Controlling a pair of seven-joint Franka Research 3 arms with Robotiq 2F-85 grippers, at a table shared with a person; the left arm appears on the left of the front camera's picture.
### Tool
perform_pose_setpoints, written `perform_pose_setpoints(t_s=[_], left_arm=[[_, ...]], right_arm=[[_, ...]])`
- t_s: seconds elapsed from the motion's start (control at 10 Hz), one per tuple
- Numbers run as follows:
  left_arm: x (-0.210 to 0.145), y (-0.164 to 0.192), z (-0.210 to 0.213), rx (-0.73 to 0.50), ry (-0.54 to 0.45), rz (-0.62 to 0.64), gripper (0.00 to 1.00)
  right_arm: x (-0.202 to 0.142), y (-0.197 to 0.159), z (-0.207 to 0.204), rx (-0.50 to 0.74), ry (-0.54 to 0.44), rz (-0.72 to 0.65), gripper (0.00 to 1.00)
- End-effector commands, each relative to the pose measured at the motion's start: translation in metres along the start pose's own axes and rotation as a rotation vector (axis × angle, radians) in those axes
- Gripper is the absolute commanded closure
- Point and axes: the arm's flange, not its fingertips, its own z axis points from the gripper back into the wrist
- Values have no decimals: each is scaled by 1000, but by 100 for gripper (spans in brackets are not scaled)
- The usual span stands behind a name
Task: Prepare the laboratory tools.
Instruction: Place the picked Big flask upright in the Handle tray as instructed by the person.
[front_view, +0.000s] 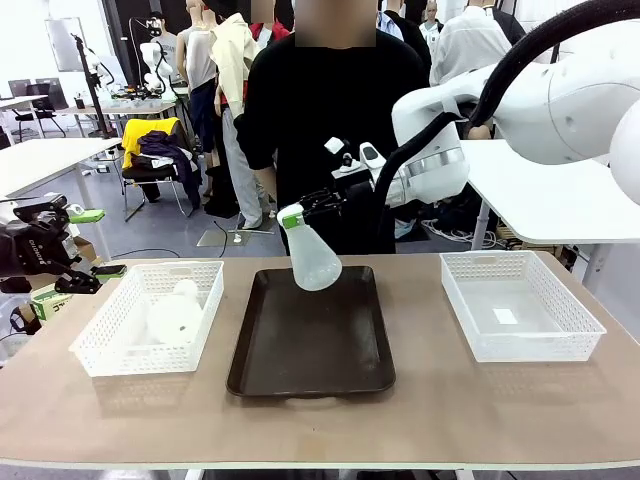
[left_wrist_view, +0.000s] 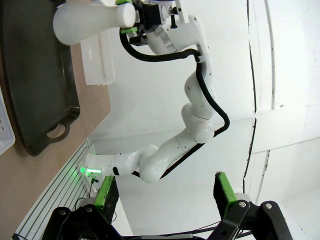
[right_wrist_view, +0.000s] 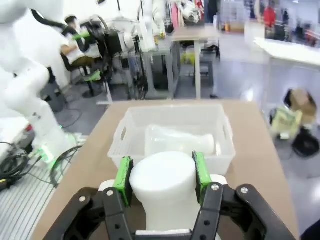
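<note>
Flask one (front_view: 313, 257), frosted white and conical, hangs tilted over the far end of the dark brown tray (front_view: 310, 365). Its neck is clamped between the right fingers (front_view: 291, 220), and the right wrist view shows green pads pressed on both sides. Second flask (front_view: 175, 315) lies on its side in the left mesh basket (front_view: 130, 360), just beside the tray. Left fingers (front_view: 88, 215) stand wide apart, holding nothing, near the counter's (front_view: 450, 410) far left corner, apart from that basket. Right mesh basket (front_view: 540, 348) sits right of the tray. A person (front_view: 320, 110) stands behind the counter, directly beyond the tray.
</note>
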Motion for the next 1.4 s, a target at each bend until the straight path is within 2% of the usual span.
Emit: perform_pose_setpoints(t_s=[0.0,0.7,1.0,1.3], left_arm=[[-1,-2,2,-10,2,-4,0],[-1,-2,2,-10,2,-4,0],[-1,-2,2,-10,2,-4,0],[-1,-2,2,-10,2,-4,0]], right_arm=[[-22,2,6,60,-176,49,100],[-74,-25,5,50,-316,-1,100],[-91,-31,4,41,-309,-60,100],[-94,-35,-2,39,-259,-105,100]])
